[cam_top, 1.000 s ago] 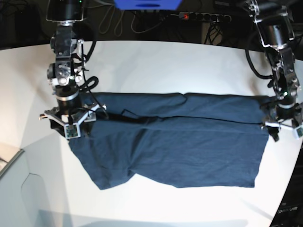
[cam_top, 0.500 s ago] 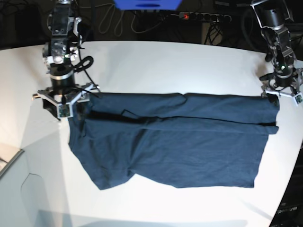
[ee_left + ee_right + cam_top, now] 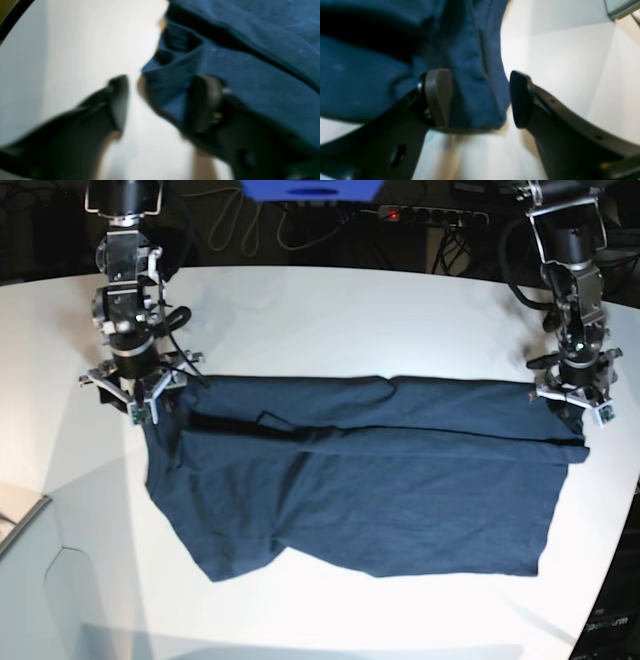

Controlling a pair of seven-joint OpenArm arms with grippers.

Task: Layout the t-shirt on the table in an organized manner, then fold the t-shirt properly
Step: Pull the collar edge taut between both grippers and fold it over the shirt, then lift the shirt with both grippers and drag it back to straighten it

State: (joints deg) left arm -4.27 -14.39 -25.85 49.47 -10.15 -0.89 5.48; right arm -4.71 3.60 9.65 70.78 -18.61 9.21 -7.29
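The dark navy t-shirt lies spread across the white table, its far part folded over in a long band. My left gripper stands at the shirt's far corner on the right of the base view. In the left wrist view, the left gripper is open, with a folded corner of the t-shirt between its fingers, against the right one. My right gripper is at the opposite far corner. It is open too, and the hem of the t-shirt hangs between its fingers.
A power strip and cables lie behind the table's far edge, beside a blue object. A grey panel sits at the lower left. The table's curved edge runs close past the left gripper on the right.
Both grippers have shifted at the shirt's far corners, and both have come down. The shirt lies as before.
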